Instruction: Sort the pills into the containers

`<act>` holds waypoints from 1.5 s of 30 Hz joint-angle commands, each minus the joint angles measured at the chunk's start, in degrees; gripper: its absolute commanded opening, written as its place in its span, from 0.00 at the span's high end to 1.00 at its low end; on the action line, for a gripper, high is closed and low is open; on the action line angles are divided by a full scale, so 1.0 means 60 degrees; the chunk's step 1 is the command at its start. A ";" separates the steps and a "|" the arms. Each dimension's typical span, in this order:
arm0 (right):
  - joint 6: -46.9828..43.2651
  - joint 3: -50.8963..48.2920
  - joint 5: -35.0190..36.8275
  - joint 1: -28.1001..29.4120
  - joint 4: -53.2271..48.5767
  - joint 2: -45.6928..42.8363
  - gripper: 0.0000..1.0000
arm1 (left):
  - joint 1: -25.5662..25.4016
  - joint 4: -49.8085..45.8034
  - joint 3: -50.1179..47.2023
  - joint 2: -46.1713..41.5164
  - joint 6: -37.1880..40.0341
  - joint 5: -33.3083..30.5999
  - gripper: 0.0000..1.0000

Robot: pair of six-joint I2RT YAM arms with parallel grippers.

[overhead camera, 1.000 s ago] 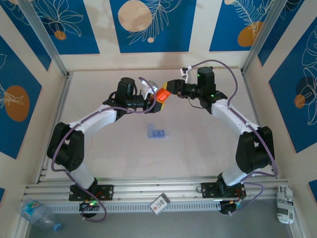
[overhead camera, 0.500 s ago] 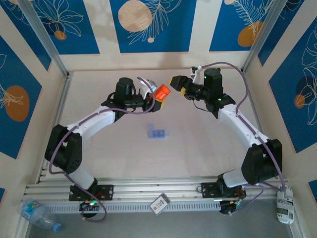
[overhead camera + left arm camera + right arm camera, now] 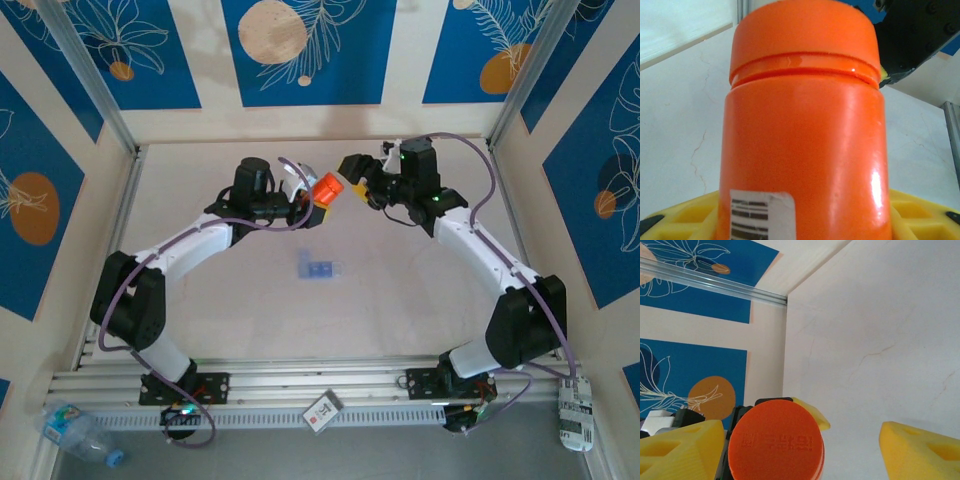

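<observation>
My left gripper (image 3: 314, 198) is shut on an orange bottle (image 3: 325, 187), held above the table with its cap on. The bottle's body (image 3: 805, 150) rises between my yellow fingers (image 3: 685, 215) in the left wrist view. My right gripper (image 3: 351, 171) is open just right of the cap. The round cap (image 3: 775, 442) faces the right wrist camera, closer to the left finger (image 3: 680, 452) than to the right one (image 3: 920, 450). The pale-blue strip of containers (image 3: 318, 268) lies on the table below both grippers. The pills are out of view.
The white table (image 3: 400, 290) is walled at the back and both sides. An aluminium rail (image 3: 300, 385) runs along the near edge, with a small card (image 3: 322, 411) on it. A plastic bottle (image 3: 75, 432) and a can (image 3: 575, 412) lie outside the rail.
A second ago my right gripper was against the bottle's cap. It drew back to the right, turned its wrist, and now stands open close to the cap. The left gripper barely moved.
</observation>
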 commanded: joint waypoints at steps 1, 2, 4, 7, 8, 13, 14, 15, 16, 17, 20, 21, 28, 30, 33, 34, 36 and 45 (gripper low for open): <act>0.0126 0.0351 0.0087 0.0174 -0.0023 0.0083 0.19 | 0.0022 -0.0048 -0.0090 -0.0359 0.0264 0.0057 1.00; 0.0132 0.0378 0.0085 0.0207 -0.0024 0.0115 0.19 | 0.0020 -0.0034 -0.0096 -0.0366 0.0254 0.0057 1.00; 0.0127 0.0442 0.0086 0.0298 -0.0029 0.0190 0.19 | 0.0020 -0.0023 -0.0118 -0.0362 0.0233 0.0057 1.00; 0.0080 0.0566 0.0079 0.0435 -0.0074 0.0309 0.19 | 0.0020 -0.0030 -0.0122 -0.0337 0.0225 0.0072 1.00; 0.0065 0.0592 0.0095 0.0469 -0.0074 0.0346 0.19 | 0.0020 -0.0030 -0.0122 -0.0325 0.0222 0.0072 1.00; 0.0064 0.0725 0.0067 0.0614 -0.0121 0.0545 0.24 | 0.0020 0.0011 -0.0146 -0.0322 0.0195 0.0057 1.00; 0.0062 0.0761 0.0024 0.0620 -0.0132 0.0593 0.25 | 0.0024 0.0014 -0.0151 -0.0333 0.0196 0.0058 1.00; 0.0053 0.0777 -0.0011 0.0635 -0.0151 0.0648 0.27 | 0.0028 0.0014 -0.0147 -0.0322 0.0195 0.0043 1.00; 0.0037 0.0793 -0.0057 0.0657 -0.0180 0.0690 0.28 | 0.0027 0.0025 -0.0151 -0.0322 0.0195 0.0036 1.00; 0.0024 0.0814 -0.0103 0.0668 -0.0181 0.0736 0.31 | 0.0020 0.0015 -0.0140 -0.0333 0.0195 0.0014 1.00; -0.0073 0.0791 -0.0263 0.0665 -0.0087 0.0865 0.40 | 0.0022 0.0029 -0.0129 -0.0308 0.0166 -0.0001 1.00; -0.0153 0.0764 -0.0311 0.0666 -0.0045 0.0899 0.42 | 0.0020 0.0028 -0.0124 -0.0306 0.0151 0.0021 1.00; -0.1275 0.0323 -0.1102 0.0451 0.1040 0.0795 0.54 | 0.0022 0.0160 -0.0100 -0.0388 -0.0066 0.0245 1.00; -0.1754 0.0144 -0.1627 0.0310 0.1489 0.0722 0.55 | 0.0028 0.0188 -0.0107 -0.0450 -0.0116 0.0305 1.00; -0.2483 -0.0132 -0.2531 0.0113 0.2190 0.0603 0.55 | 0.0027 0.0267 -0.0133 -0.0519 -0.0202 0.0400 1.00; -0.2715 -0.0155 -0.2744 0.0077 0.2252 0.0586 0.55 | 0.0020 0.0298 -0.0148 -0.0550 -0.0239 0.0429 1.00; -0.2990 -0.0173 -0.2983 0.0021 0.2207 0.0543 0.55 | 0.0023 0.0364 -0.0178 -0.0584 -0.0316 0.0494 1.00; -0.1756 -0.0458 -0.1824 -0.0323 0.1772 -0.0304 0.17 | 0.0020 0.0322 -0.0121 -0.0572 -0.0307 0.0442 1.00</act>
